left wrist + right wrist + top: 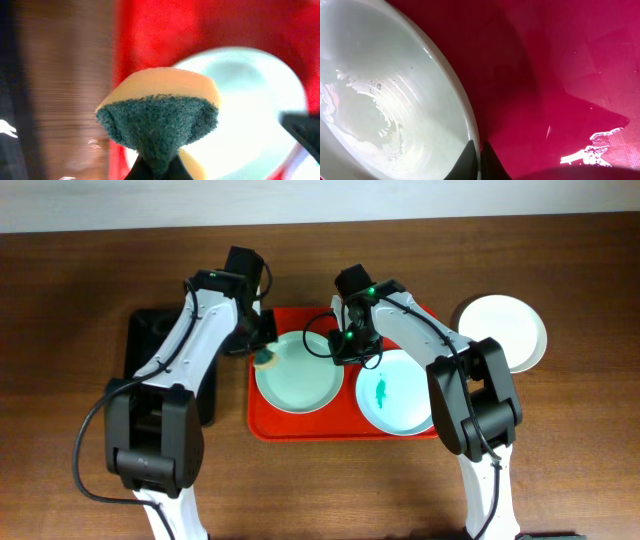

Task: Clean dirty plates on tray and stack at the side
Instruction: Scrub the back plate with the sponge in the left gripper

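The red tray holds the mint green plate on the left and the pale blue plate with a teal smear on the right. The white plate lies on the table right of the tray. My left gripper is shut on a yellow and green sponge at the mint plate's left rim. My right gripper is shut on the mint green plate's right rim. The mint plate also shows in the left wrist view.
A narrow black tray lies left of the red tray, partly under my left arm. The table is brown wood. The red tray floor fills the right half of the right wrist view.
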Tool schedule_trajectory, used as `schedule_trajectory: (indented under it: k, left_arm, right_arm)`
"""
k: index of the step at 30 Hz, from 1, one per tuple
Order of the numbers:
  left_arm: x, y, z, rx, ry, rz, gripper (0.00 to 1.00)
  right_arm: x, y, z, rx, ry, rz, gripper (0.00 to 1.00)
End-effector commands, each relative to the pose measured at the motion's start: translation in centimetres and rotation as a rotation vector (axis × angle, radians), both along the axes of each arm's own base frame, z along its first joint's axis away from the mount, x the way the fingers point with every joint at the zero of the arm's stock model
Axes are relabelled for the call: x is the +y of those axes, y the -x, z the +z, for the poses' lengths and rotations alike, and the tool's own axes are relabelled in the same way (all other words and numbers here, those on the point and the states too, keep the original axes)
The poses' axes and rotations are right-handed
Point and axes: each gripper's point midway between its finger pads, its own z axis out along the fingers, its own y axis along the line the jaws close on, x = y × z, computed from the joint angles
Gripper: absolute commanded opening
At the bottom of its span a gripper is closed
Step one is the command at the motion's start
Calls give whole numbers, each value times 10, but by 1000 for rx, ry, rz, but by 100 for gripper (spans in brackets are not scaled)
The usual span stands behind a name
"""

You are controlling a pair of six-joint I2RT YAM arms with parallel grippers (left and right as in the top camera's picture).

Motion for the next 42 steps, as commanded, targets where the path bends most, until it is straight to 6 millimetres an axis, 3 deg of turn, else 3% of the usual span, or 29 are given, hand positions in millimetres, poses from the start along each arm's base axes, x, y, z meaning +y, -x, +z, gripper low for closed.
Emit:
schedule_trajectory:
  k: [1,6,9,15,18,22,29,32,35,39,42]
  left_arm:
    - [-26,27,-16,59,124,-80,0]
    - [-26,39,-54,48,104,-127,0]
    - [6,36,-70,10,-75,-104,0]
    - [76,20,-55,-77,-489,-50,0]
    - [93,9,-39,-131,-604,-15,0]
    - [86,-4,-27,-174,-573,3,0]
    - [15,-43,-13,-280,-154,-9,0]
    - [2,-53,6,-302,-13,-12,0]
    - [9,-60,45,-363,48,-57,0]
    - [42,-57,101,-470,16,-29,0]
    - [98,-37,135,-495,-117,89,0]
  right_arm:
    - [-9,-2,-4,-7,36,-9,4]
    - [-9,-2,-4,-8,35,-9,4]
    - [-9,-2,-4,-7,36,-9,4]
    - [-9,-2,-4,-8,35,-9,4]
    - [-9,-3,-4,-10,35,-9,4]
    - [-9,-3,-4,-11,34,-9,4]
    - [-9,-3,-4,-14,33,-9,4]
    - [-9,-3,-4,-13,33,-9,4]
    - [-9,-3,-4,-14,33,-9,4]
    - [-8,-4,-4,-18,31,-6,4]
    - [-7,-7,7,-43,24,21,4]
